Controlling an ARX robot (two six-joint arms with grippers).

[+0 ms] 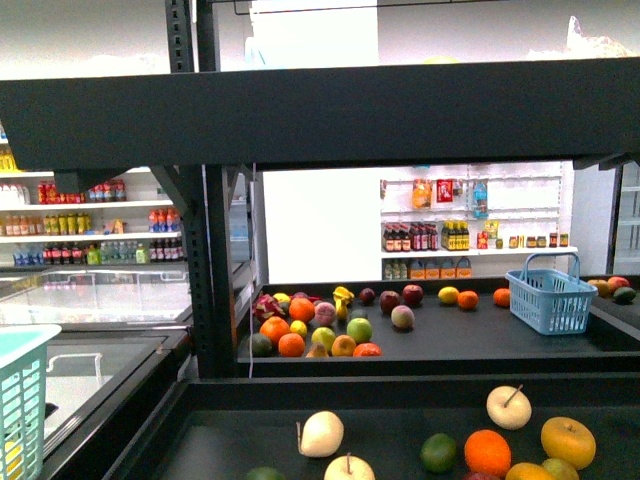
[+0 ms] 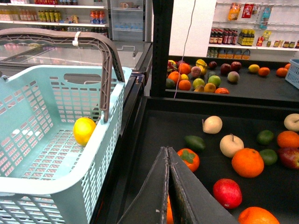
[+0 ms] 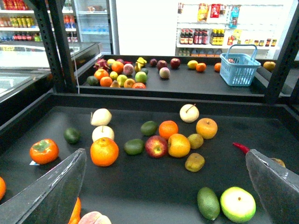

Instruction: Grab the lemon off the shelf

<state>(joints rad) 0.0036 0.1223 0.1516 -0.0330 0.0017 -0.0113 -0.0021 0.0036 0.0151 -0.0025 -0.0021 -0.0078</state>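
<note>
In a shop with white bottle shelves behind, the lemon [image 2: 84, 130] already lies in the pale basket [image 2: 56, 182] left of the shelf [image 3: 154, 186], so the closed left tool [image 2: 168, 186] and wide-open right tool [image 3: 163, 186] should just withdraw clear.

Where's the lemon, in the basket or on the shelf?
In the basket. The left wrist view shows the lemon lying on its floor, against the right-hand wall.

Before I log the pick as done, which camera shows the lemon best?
The left wrist view: the lemon lies plainly inside the light blue basket. The front view catches only that basket's corner, lemon partly hidden. The right wrist view shows neither.
</note>
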